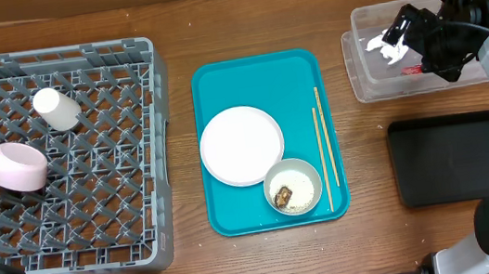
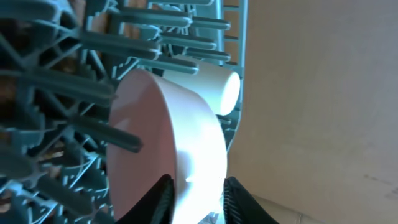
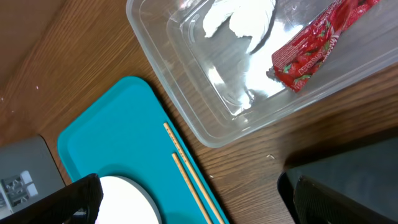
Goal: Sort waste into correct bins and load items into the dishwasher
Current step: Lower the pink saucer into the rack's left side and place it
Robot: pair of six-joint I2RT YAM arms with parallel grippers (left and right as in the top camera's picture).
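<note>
Left claw point(image 2: 198, 194): fingers astride wall of pale pink bowl point(image 2: 168, 143). Bowl tilted in dish rack point(image 1: 127, 170), near white cup point(image 1: 56, 109). Pinching or free of it, cannot tell.
Right claw point(image 3: 196, 202): spread wide, empty, over clear tub point(image 1: 364, 85); tissue point(image 3: 239, 18) and snack wrapper point(image 3: 314, 43) inside.
Grey-white bowl point(image 1: 293, 187) with rice on teal tray point(image 1: 219, 84): lies to my left of right claw, well apart. Right arm nearer.

Brown wooden tabletop point(image 3: 74, 62): grain visible, matt. Clear rectangular plastic tub point(image 3: 205, 124) — glossy, glare on its floor. Red-and-white snack wrapper point(image 3: 311, 50): crinkled shiny film. Flat teal tray point(image 3: 118, 143): smooth plastic. Pale pink bowl point(image 2: 180, 143) — smooth, glossy; my left fingers point(image 2: 155, 202) matt black. Grey lattice rack point(image 1: 158, 148): matt plastic.
</note>
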